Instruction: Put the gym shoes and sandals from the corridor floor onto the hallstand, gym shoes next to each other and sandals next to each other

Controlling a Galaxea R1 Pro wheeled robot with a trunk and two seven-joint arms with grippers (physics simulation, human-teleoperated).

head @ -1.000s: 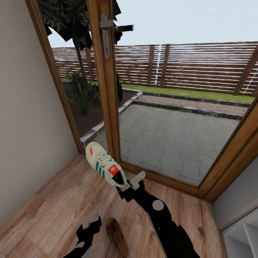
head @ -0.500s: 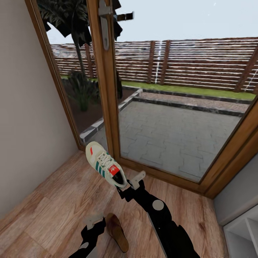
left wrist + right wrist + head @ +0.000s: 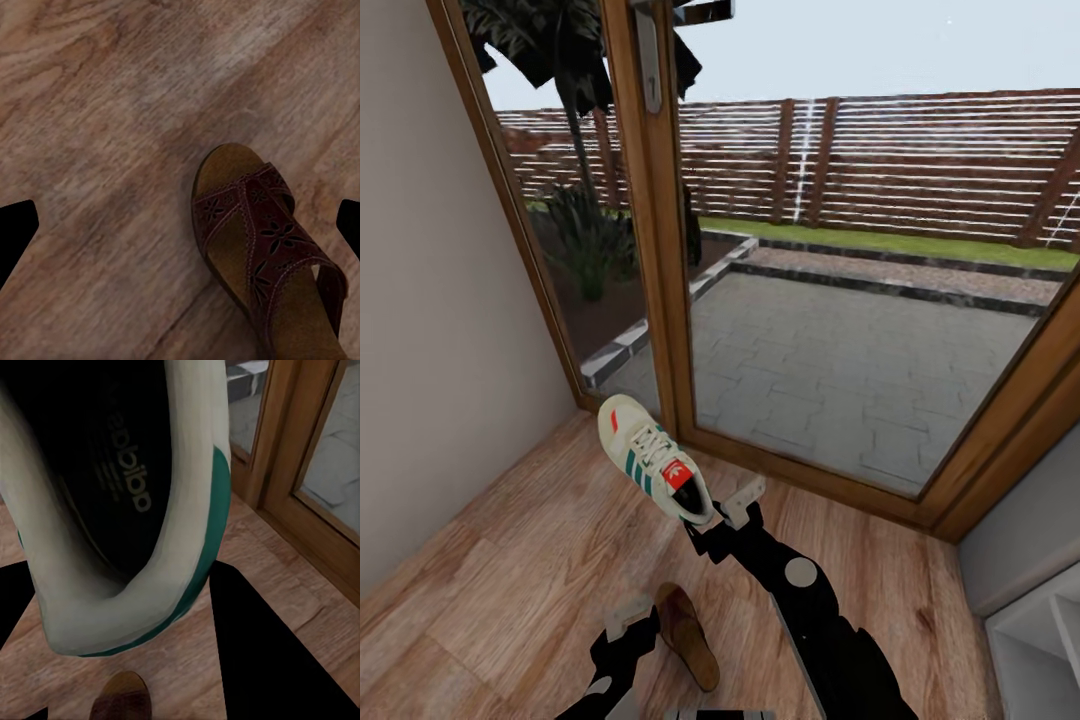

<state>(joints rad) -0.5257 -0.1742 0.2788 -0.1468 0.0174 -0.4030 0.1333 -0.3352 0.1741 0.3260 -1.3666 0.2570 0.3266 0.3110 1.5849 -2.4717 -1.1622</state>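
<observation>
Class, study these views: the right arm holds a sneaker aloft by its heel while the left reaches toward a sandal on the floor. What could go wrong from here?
1. The gym shoe is pinched only at its heel rim by the right gripper, with the toe cantilevered out; it may swing or slip free.
2. The left gripper hangs open beside the sandal, not centred over it, so the fingers may close on the floor or nudge it aside.

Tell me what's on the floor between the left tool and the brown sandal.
Nothing: the left wrist view shows only bare wood-grain floor between the open left tool and the sandal, which lies flat toward one finger.
</observation>
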